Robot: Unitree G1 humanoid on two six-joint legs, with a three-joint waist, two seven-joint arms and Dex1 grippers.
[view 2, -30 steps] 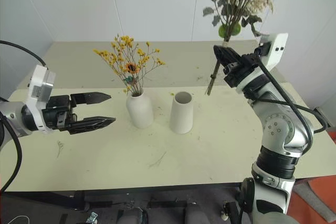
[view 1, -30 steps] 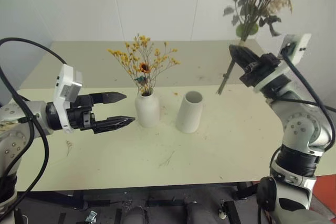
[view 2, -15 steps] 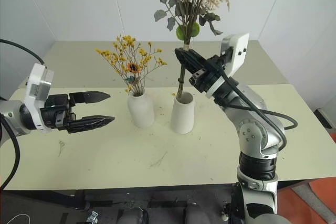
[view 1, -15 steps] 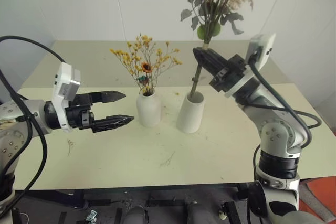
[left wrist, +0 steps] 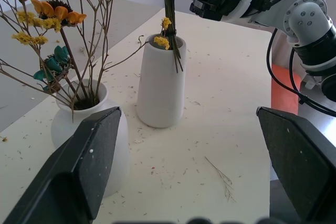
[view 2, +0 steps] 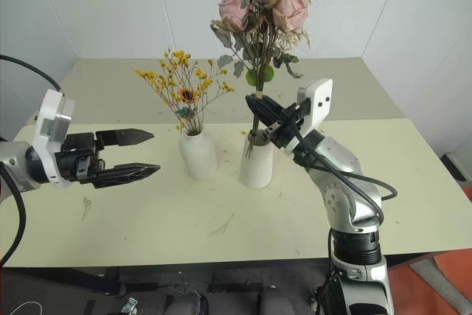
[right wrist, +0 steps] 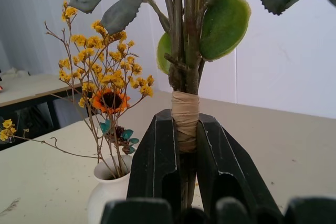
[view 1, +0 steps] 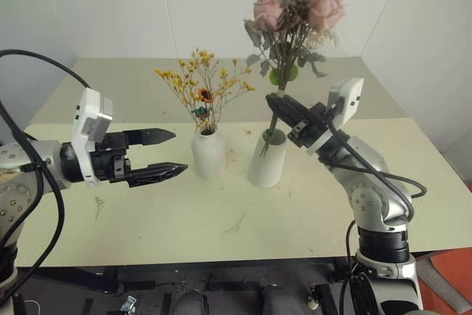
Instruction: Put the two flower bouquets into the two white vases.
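Since 1 s ago we see the right gripper [view 1: 279, 102], clamped on the rose bouquet [view 1: 293, 7], swing from upper right to frame centre; stems now hang just outside the cylinder vase [view 1: 267, 158]. Yellow spray [view 1: 200, 86] sits in the bottle vase [view 1: 208, 153], centre-left. Bouquet 2 nearly placed. Left gripper [view 1: 164, 154] open, empty. No legible writing

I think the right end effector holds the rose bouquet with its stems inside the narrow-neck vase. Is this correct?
Not quite. The right end effector holds the rose bouquet, but its stems hang just outside the wide-mouthed cylinder vase. The narrow-neck vase already holds the yellow spray. The left wrist view shows this.
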